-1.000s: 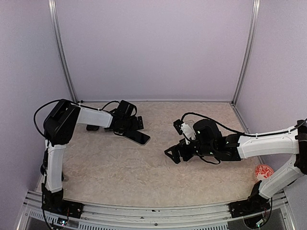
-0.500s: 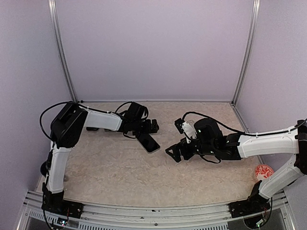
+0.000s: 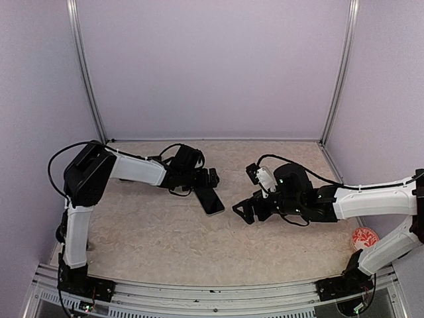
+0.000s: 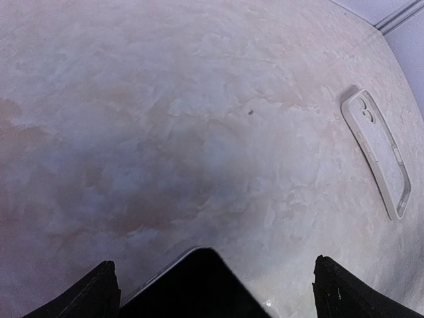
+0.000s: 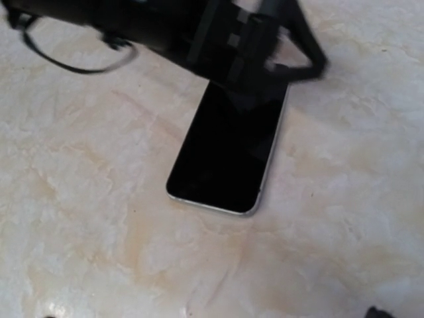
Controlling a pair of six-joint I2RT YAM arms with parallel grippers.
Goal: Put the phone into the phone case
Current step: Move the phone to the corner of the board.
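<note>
The black phone (image 3: 211, 201) lies flat on the table near the middle, screen up; it also shows in the right wrist view (image 5: 228, 149). My left gripper (image 3: 203, 181) sits over the phone's far end with its jaws wide open. In the left wrist view one phone corner (image 4: 192, 285) lies between the fingers (image 4: 99, 291), with a gap on the right side. The transparent phone case (image 4: 375, 152) lies flat further off, at the right of that view. I cannot make it out in the top view. My right gripper (image 3: 244, 212) is open and empty, just right of the phone.
A round red-and-white object (image 3: 363, 237) lies at the table's right edge beside the right arm. Metal frame posts (image 3: 89, 73) and lilac walls close in the back and sides. The left arm's cable (image 5: 73, 63) hangs near the phone.
My left gripper has moved right towards the middle, and the phone has slid with it, turning to point more downward. My right gripper has shifted slightly to the right.
</note>
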